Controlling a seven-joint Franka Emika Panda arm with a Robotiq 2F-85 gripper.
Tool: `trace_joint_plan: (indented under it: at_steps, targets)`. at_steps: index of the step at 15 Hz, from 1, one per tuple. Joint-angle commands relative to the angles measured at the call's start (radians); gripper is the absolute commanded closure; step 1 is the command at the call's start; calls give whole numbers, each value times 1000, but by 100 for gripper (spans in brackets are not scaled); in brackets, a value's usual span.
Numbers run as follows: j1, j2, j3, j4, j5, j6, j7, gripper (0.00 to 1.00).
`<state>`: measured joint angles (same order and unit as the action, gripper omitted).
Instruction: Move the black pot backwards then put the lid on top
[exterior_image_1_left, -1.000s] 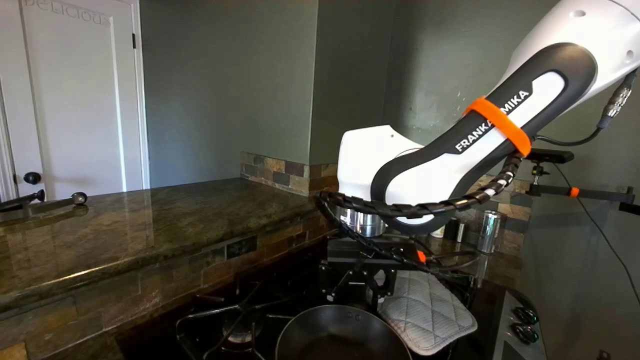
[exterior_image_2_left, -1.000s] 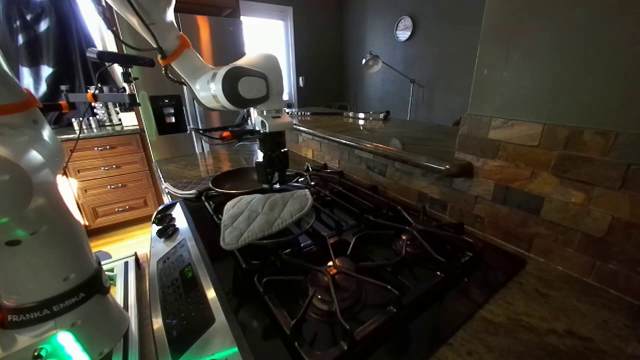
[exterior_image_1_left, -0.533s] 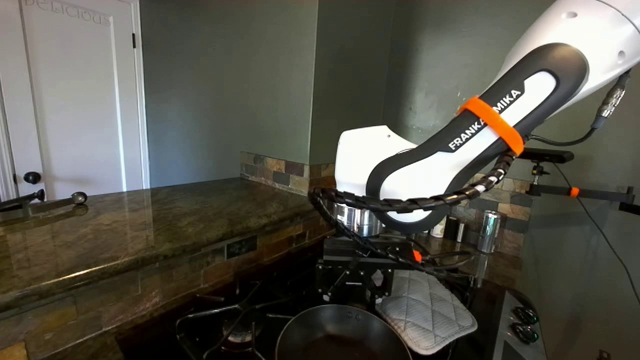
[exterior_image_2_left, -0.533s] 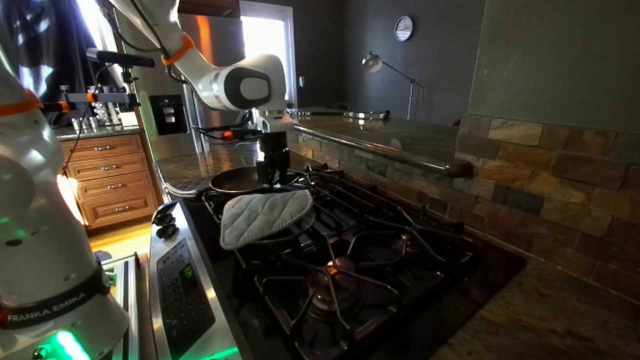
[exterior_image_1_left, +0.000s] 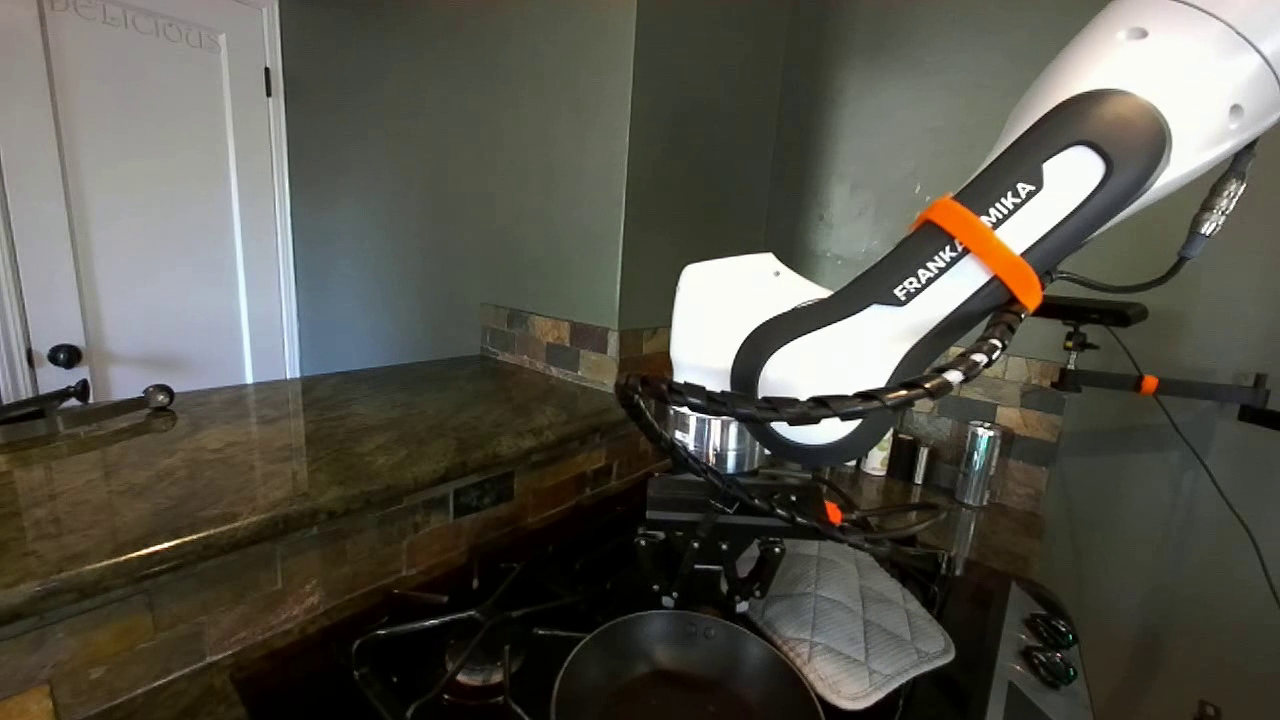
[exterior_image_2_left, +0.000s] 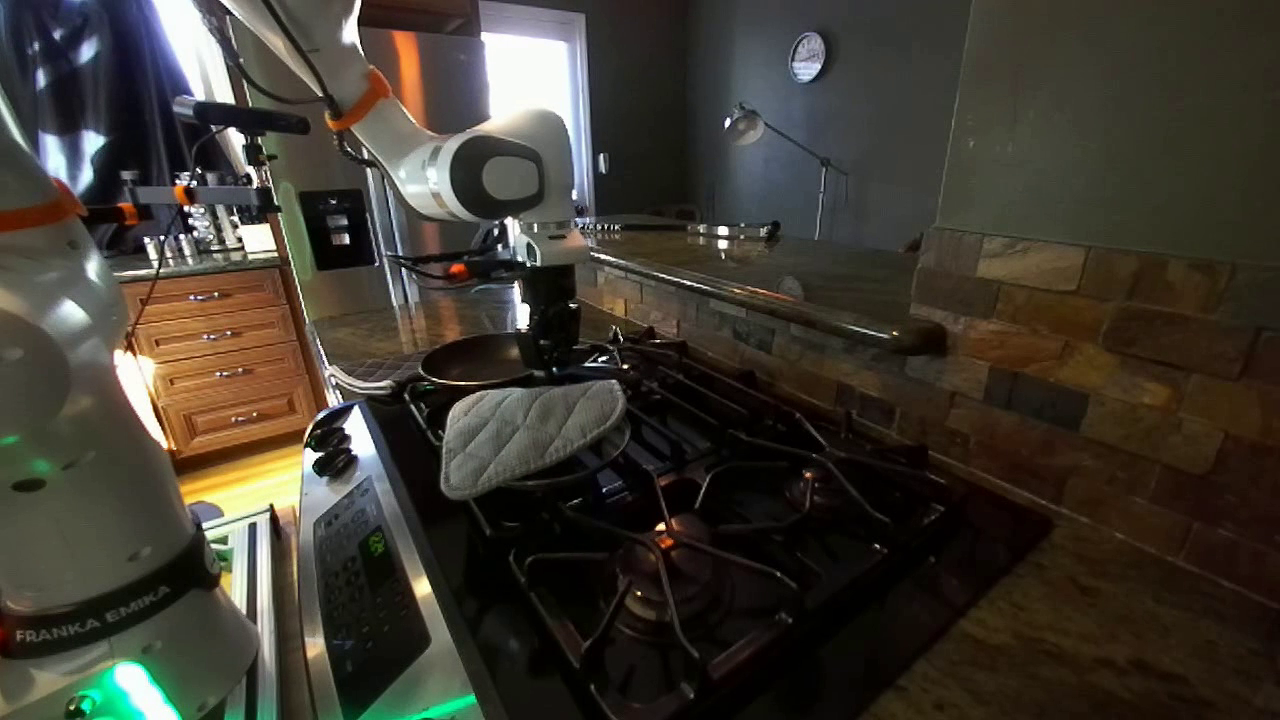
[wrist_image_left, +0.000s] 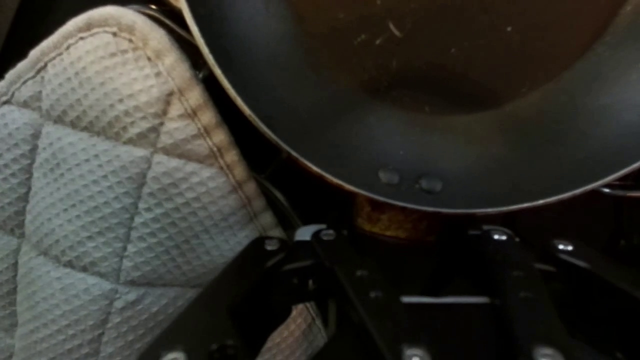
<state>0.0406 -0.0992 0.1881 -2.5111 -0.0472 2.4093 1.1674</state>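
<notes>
The black pot (exterior_image_1_left: 686, 672) stands mouth up on the burner grates (exterior_image_1_left: 420, 629), partly cut off by the lower edge in an exterior view. From my wrist I look down on its greyish wall and browner bottom, with a few pale flecks there and two rivets (wrist_image_left: 388, 176) inside the wall nearest me. My gripper (wrist_image_left: 407, 233) points down just outside that stretch of rim. Its fingers (wrist_image_left: 357, 280) stand apart, but the space between them is too dark for me to make out, so I cannot tell whether they are clamped on anything. Right beside the pot lies a pot holder (exterior_image_2_left: 530, 432), a whitish quilted pad with rounded corners; in the wrist view a dark gap runs between the two. The pad rests partly over a dark curved rim (exterior_image_2_left: 600, 466) that peeks out past its edge. In the wrist view it also shows behind one finger. Above, my white arm (exterior_image_1_left: 840, 368) bends downward, with a black cable sleeve (exterior_image_1_left: 830, 408) looped alongside and an orange strap (exterior_image_1_left: 985, 252) around the forearm. Farther out are the control knobs (exterior_image_1_left: 1052, 629), a steel canister (exterior_image_1_left: 978, 462), a wall clock (exterior_image_2_left: 807, 57) and a lamp (exterior_image_2_left: 744, 126).
</notes>
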Motion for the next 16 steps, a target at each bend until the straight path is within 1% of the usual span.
trace_joint_plan:
  at_steps: [1, 4, 5, 10, 16]
  targets:
    - [18, 20, -14, 14, 11, 2, 27, 77]
    - [12, 26, -20, 27, 22, -7, 60, 77]
    - [13, 32, -22, 39, 32, -32, 74, 77]
    - [13, 64, -38, 84, 33, -43, 126, 77]
    - [17, 118, -57, 170, -10, -72, 180, 77]
